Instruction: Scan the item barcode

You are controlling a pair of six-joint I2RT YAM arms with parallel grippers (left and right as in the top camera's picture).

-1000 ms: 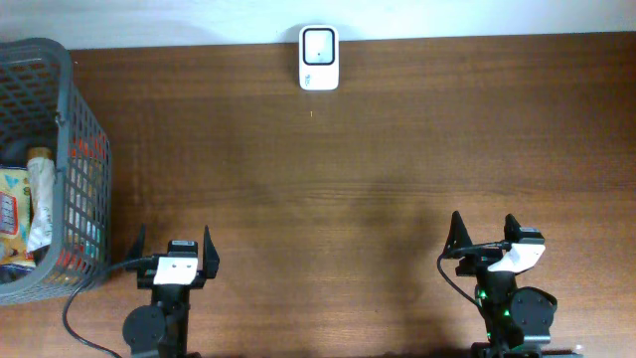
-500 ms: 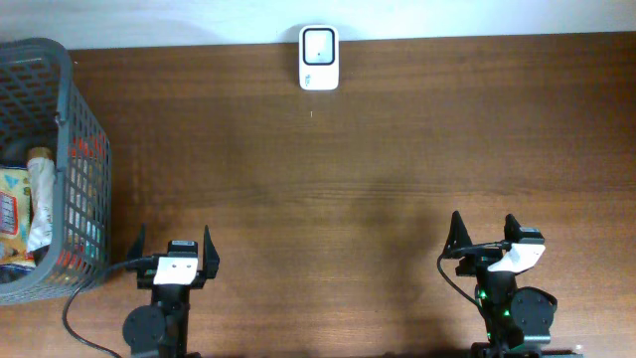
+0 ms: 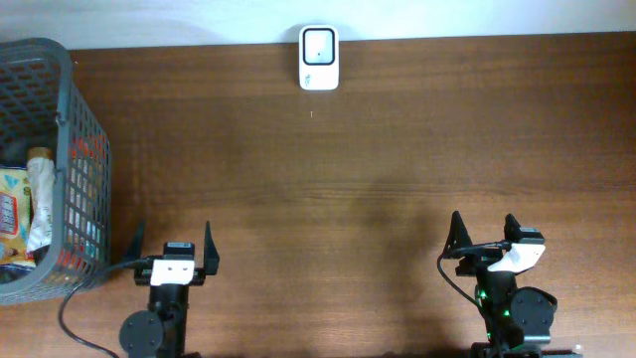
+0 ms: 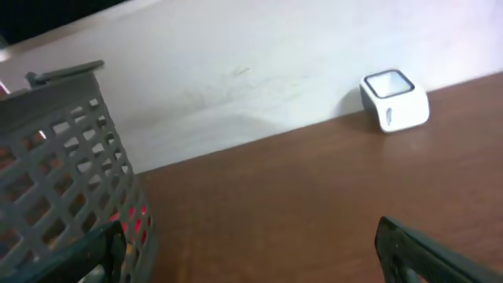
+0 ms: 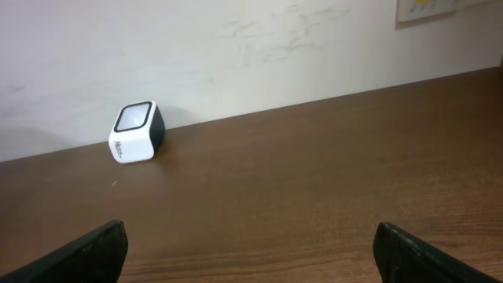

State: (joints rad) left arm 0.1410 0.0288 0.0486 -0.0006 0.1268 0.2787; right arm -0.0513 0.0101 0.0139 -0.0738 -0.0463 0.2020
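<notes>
The white barcode scanner [image 3: 319, 58] stands at the table's far edge against the wall; it also shows in the left wrist view [image 4: 394, 101] and the right wrist view [image 5: 137, 131]. Packaged items lie in the grey basket [image 3: 78, 119] at the far left, among them a yellow packet [image 3: 10, 214] and a pale tube [image 3: 40, 194]. No barcode shows on them. My left gripper [image 3: 171, 249] [image 4: 247, 240] is open and empty near the front edge, just right of the basket. My right gripper [image 3: 484, 237] [image 5: 250, 236] is open and empty at the front right.
The basket's mesh wall [image 4: 63, 157] rises close to my left finger. A pale wall runs behind the table's far edge. A black cable [image 3: 75, 303] loops beside the left arm's base.
The left arm has risen very slightly. The right arm, scanner and basket have not moved.
</notes>
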